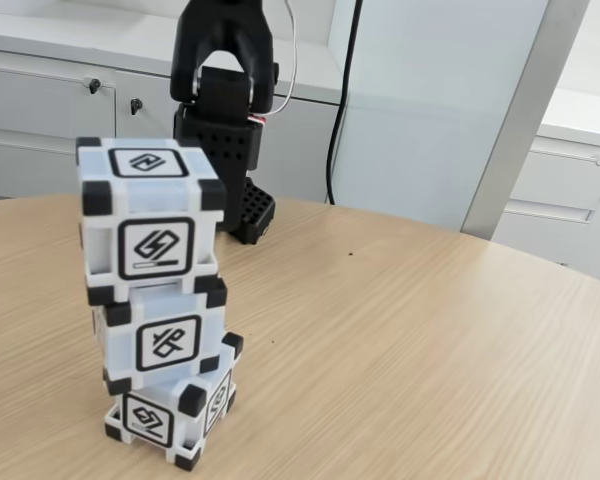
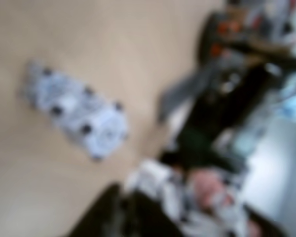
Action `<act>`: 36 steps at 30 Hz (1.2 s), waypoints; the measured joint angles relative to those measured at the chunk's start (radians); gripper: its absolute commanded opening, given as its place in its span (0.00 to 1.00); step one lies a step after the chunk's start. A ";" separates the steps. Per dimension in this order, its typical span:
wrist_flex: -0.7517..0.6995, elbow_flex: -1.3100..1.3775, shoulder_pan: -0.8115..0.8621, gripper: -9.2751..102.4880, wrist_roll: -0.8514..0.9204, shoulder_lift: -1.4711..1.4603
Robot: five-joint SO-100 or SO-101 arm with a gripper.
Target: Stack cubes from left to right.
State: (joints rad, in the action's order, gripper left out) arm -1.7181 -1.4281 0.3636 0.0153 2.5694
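Wood table (image 1: pixel 430 330) — three cubes (image 1: pixel 155 300) stacked, arm (image 1: pixel 225 110) behind; jaws' state unclear.

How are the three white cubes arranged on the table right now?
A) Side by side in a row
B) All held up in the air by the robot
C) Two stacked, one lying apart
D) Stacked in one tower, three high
D: in the fixed view the top cube sits on the middle cube, which sits on the bottom cube, on the wooden table.
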 measured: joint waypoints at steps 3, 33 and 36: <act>0.000 0.002 -0.052 0.08 -0.038 0.104; 0.626 -1.109 -0.261 0.08 -0.048 0.448; 0.643 -1.227 -0.261 0.08 -0.028 0.446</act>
State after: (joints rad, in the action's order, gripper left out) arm -1.0753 -2.6553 0.1028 -0.0123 3.0158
